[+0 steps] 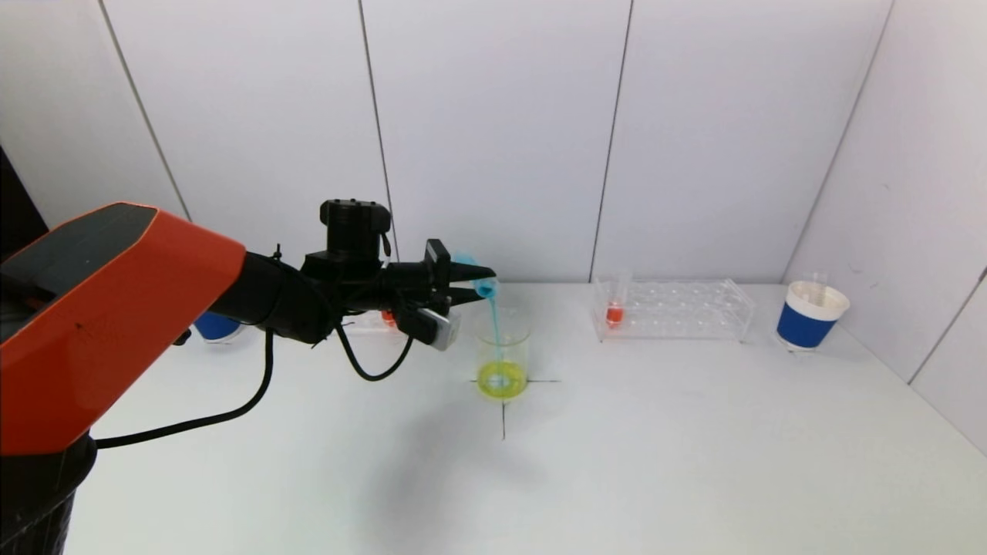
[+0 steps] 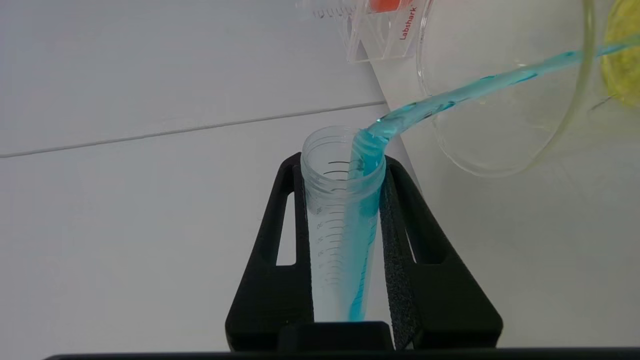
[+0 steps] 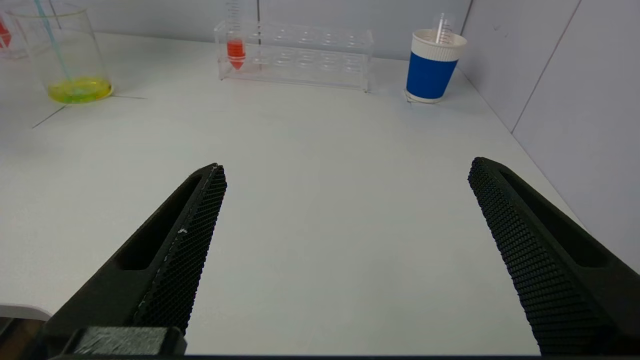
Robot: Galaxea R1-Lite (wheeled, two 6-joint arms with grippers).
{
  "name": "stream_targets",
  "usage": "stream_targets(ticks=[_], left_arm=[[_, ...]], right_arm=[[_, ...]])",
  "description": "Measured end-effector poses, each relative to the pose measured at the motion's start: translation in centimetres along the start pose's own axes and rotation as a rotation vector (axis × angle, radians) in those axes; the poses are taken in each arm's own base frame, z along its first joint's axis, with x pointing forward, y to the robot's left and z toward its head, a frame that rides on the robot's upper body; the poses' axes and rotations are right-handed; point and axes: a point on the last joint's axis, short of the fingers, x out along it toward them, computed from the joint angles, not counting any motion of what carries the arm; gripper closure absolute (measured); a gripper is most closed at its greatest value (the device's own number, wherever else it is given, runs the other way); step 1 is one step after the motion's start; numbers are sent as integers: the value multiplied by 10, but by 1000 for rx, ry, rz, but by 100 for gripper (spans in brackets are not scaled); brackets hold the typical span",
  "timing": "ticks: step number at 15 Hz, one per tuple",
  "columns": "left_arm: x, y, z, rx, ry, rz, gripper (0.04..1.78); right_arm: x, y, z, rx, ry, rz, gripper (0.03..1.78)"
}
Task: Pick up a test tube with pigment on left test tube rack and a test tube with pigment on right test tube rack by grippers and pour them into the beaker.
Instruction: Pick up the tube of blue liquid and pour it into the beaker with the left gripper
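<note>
My left gripper is shut on a clear test tube with blue pigment and holds it tipped over the glass beaker. A blue stream runs from the tube's mouth into the beaker, which holds yellow-green liquid. The stream also shows in the left wrist view. The right test tube rack holds one tube with red pigment. The left rack is mostly hidden behind my left arm. My right gripper is open and empty above bare table, out of the head view.
A blue paper cup with a white rim stands at the far right by the wall. Another blue cup sits far left behind my arm. A black cross marks the table under the beaker. White wall panels close the back and right side.
</note>
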Motion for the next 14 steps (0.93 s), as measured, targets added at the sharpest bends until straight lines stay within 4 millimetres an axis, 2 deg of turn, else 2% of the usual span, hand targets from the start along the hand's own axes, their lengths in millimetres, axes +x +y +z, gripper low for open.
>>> stream_targets(ticks=[10, 14], left_arm=[[6, 0, 3, 53, 10, -12, 140], [10, 8, 4, 108, 20, -14, 140]], right_arm=[[0, 0, 0, 0, 0, 0, 5], [0, 0, 0, 0, 0, 0, 5]])
